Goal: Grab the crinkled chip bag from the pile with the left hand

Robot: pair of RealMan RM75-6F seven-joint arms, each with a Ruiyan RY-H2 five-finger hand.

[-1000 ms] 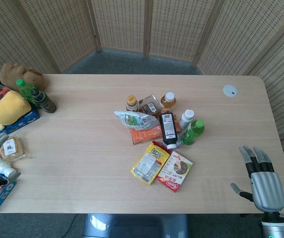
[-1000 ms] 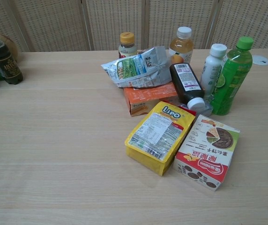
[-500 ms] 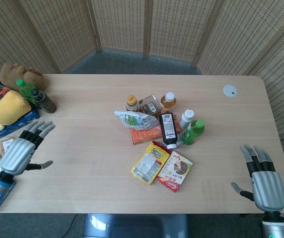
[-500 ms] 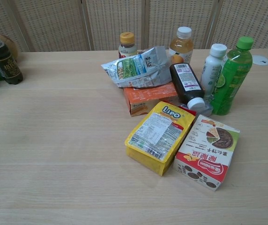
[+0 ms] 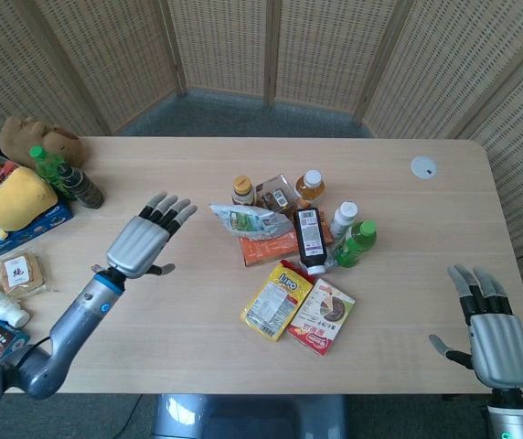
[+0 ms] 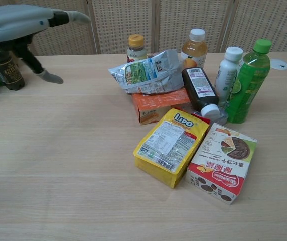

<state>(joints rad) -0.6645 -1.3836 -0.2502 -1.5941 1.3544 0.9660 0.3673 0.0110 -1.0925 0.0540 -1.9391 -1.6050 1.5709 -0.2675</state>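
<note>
Chip bag [image 5: 248, 220] lies mid-table atop orange box [image 5: 271, 247]; left hand [image 5: 144, 242], spread and empty, should close on its near crinkled end.

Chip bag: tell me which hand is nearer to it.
Left. The left hand hovers open just left of the chip bag, short of touching it. The right hand is far off by the table's near right corner.
</note>
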